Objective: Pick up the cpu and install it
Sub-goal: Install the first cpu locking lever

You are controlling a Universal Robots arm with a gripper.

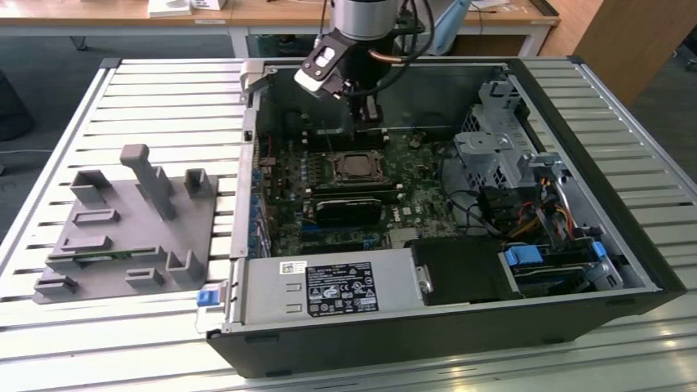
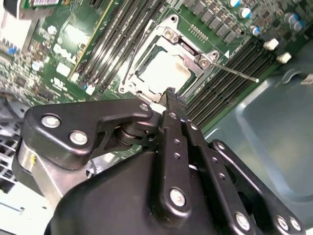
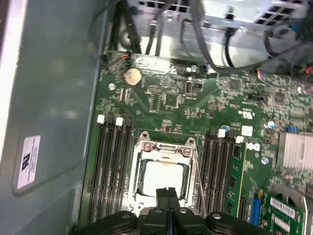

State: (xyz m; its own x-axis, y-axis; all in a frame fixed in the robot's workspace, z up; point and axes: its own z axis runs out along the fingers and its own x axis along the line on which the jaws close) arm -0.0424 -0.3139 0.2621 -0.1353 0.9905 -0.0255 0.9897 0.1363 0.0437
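Observation:
The cpu (image 1: 354, 167) lies flat in the motherboard socket inside the open computer case (image 1: 610, 245). Its pale shiny top shows inside the socket's metal frame in both wrist views (image 2: 164, 72) (image 3: 164, 178). My gripper (image 1: 370, 124) hangs above the board just behind the socket. Its fingertips are pressed together with nothing between them, close over the cpu's edge in both wrist views (image 2: 170, 93) (image 3: 167, 192). A thin socket lever (image 2: 240, 74) juts out beside the frame.
Black memory slots (image 3: 111, 166) flank the socket on both sides. The case walls, a drive cage (image 1: 507, 139) with cables and a power supply (image 1: 326, 290) hem the board in. A grey fixture plate (image 1: 120, 233) with upright blocks lies on the slatted table at the exterior view's left.

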